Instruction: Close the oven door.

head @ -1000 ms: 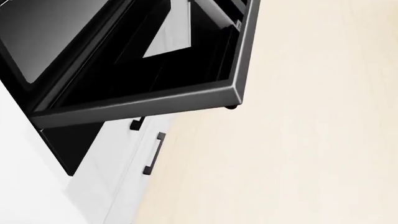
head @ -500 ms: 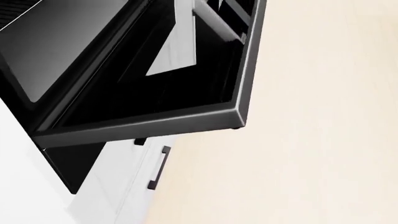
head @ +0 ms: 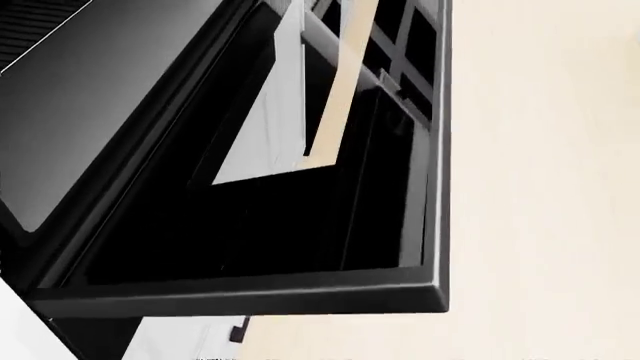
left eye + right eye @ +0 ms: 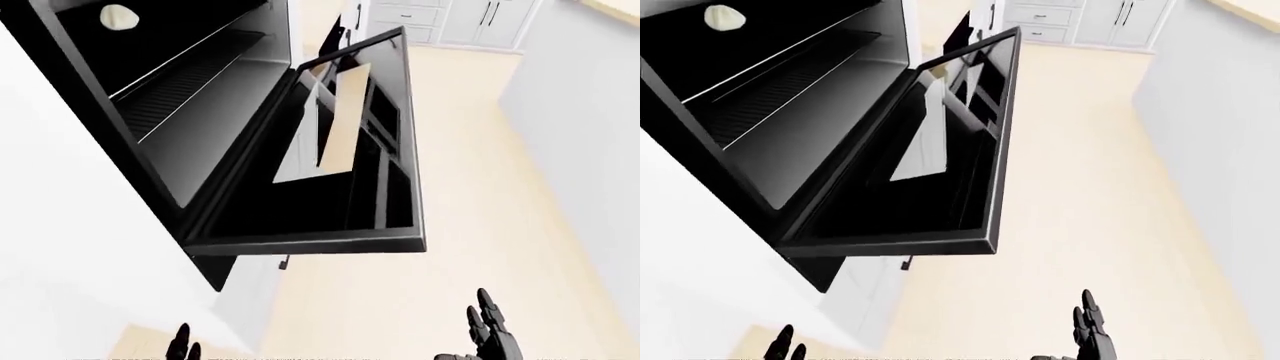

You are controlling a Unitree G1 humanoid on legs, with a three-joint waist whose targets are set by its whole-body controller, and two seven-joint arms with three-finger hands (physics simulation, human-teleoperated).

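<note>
Hanging fully open, oven door (image 4: 330, 165) juts flat from cavity at upper left of left-eye view — free edge runs up-down, above both hands. Right hand (image 4: 490, 334) nearer, fingers spread, gripping nothing; left hand (image 4: 183, 343) barely visible — finger state unclear.

Open oven door (image 3: 300, 225), glossy black, pale floor (image 3: 540, 187)

You've got no readable text, label, brand or number anywhere here, not even on the oven door (image 4: 340, 172).
</note>
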